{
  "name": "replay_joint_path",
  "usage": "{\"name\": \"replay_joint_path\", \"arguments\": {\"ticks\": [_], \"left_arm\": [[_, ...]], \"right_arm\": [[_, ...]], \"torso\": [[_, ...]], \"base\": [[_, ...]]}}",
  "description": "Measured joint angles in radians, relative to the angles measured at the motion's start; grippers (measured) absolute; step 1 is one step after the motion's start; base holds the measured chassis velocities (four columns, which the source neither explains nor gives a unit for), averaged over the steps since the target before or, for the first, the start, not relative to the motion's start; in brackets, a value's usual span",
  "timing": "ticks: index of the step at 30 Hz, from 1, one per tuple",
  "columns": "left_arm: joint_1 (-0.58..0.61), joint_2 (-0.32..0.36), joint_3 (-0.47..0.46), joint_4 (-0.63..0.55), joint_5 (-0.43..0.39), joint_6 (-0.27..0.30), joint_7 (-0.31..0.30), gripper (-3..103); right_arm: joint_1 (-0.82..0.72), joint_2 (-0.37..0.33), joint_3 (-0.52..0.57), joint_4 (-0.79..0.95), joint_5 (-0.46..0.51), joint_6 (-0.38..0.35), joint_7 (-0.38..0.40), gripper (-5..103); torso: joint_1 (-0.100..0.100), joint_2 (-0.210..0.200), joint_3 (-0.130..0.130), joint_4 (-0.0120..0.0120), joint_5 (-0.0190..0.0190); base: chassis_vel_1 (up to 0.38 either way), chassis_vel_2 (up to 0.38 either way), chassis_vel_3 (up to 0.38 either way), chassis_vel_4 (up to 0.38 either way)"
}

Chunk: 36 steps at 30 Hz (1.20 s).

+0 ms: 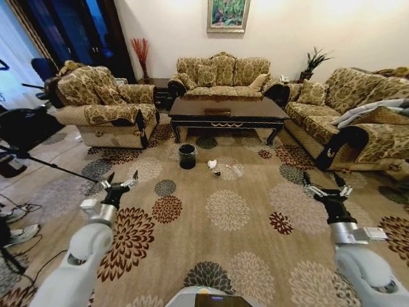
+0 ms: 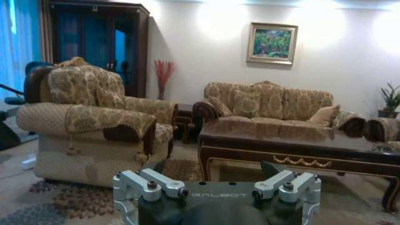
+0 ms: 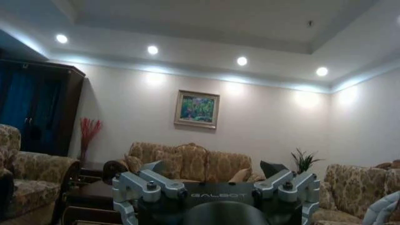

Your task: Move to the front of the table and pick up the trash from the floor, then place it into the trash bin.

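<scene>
The left gripper (image 1: 121,181) is hovering with its fingers spread apart and nothing between them, raised over the flowered carpet (image 1: 230,211) on the robot's left side. The right gripper (image 1: 326,186) is hanging likewise on the right, jaws parted and empty, pointing forward and up toward the room.

Beyond both grippers, well apart from them, the trash is lying on the carpet in front of the table (image 1: 227,109): a crumpled white paper wad (image 1: 211,164), a small dark shiny piece (image 1: 218,173) just beside it, and a clear plastic bottle (image 1: 236,171) a little to the right. The trash bin (image 1: 187,156) is standing upright just left of these pieces, near the table's front left leg. Sofas and an armchair are ringing the table on three sides.

The robot is, by the look of it, not yet at the table's front, so the approach seems to be the step in hand. The risks from here: driving too far could make the base roll over the litter or knock the low bin over; the bottle, being round and light, may roll away under a glancing finger; the dark piece is blending into the patterned carpet and could be missed; and the carved table legs are close enough to catch a lowered arm.
</scene>
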Motion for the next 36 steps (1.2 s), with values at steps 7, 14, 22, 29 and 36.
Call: {"name": "replay_joint_path", "arguments": {"ticks": [7,14,22,29,36], "left_arm": [[-0.003,0.004,-0.031,-0.068,0.001,-0.005,0.003,100],[-0.006,0.003,-0.044,-0.079,0.003,-0.008,0.013,100],[-0.009,-0.007,-0.035,-0.077,0.044,-0.005,-0.023,100],[-0.005,-0.025,-0.025,-0.083,0.069,0.014,-0.069,100],[0.0,-0.024,-0.03,-0.085,0.072,0.012,-0.058,100]], "right_arm": [[0.009,0.006,-0.008,0.001,-0.002,0.006,-0.008,100],[0.014,0.007,-0.008,-0.003,-0.002,0.009,-0.014,100],[0.02,0.002,-0.007,-0.007,0.002,0.012,-0.017,100],[0.043,-0.003,-0.013,-0.026,0.01,0.012,-0.013,100],[0.072,-0.005,-0.03,-0.05,0.013,0.011,-0.009,100]], "torso": [[0.0,0.0,0.0,0.0,0.0002],[0.0,0.0,0.0,-0.0001,0.0001],[0.0,0.0,0.0,-0.0001,0.0001],[-0.012,-0.027,-0.015,0.0,0.0001],[-0.029,-0.066,-0.036,0.0,0.0001]], "base": [[0.0,0.0,0.0,0.0],[0.0,0.0,0.0,0.0],[0.0,0.0,0.0,0.0],[0.0,0.0,0.0,0.0],[0.0,0.0,0.0,0.0]]}}
